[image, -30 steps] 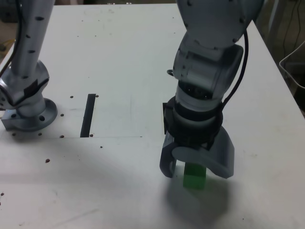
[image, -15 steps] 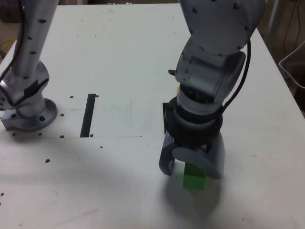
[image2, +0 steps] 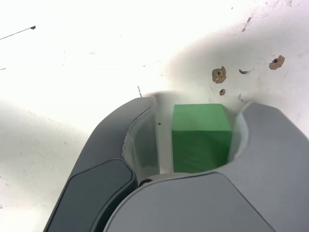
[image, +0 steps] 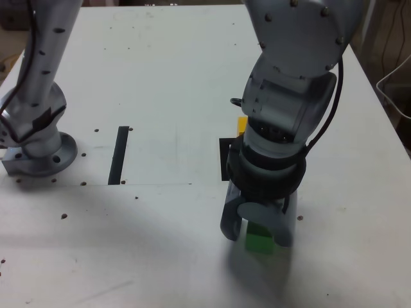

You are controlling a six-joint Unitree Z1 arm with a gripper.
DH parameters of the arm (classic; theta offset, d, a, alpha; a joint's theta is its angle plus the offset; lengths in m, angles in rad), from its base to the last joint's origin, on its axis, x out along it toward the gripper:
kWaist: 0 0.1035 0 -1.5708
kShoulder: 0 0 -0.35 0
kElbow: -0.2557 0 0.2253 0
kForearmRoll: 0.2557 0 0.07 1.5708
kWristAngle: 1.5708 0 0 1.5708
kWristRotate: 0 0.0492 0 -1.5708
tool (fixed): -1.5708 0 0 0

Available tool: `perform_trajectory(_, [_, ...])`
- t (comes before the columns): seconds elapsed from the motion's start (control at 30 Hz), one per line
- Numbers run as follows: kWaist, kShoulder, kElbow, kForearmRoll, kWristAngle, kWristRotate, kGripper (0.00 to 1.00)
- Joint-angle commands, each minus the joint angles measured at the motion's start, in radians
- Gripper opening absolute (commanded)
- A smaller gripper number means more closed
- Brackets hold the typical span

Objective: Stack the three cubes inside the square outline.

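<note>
I am working on a white table (image: 160, 77) with small holes. The gripper (image2: 193, 135) is standing around the green cube (image2: 200, 137); one finger is touching its side, the other is leaving a small gap, so the jaws are not yet clamped. Behind, at twelve o'clock from the cube in the exterior view, the yellow cube (image: 242, 124) and a black edge are partly showing. I judge the grasp step; next needs closing, then lifting.
</note>
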Motion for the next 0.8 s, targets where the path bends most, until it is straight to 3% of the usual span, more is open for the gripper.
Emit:
perform_trajectory(0.0, [0.0,-0.007,-0.003,0.001,0.005,-0.004,0.24])
perform_trajectory(0.2, [0.0,-0.016,0.001,-0.003,-0.001,-0.005,0.12])
perform_trajectory(0.4, [0.0,-0.029,0.004,0.004,-0.004,-0.005,0.09])
perform_trajectory(0.77, [0.0,-0.105,-0.01,0.053,0.037,-0.004,0.05])
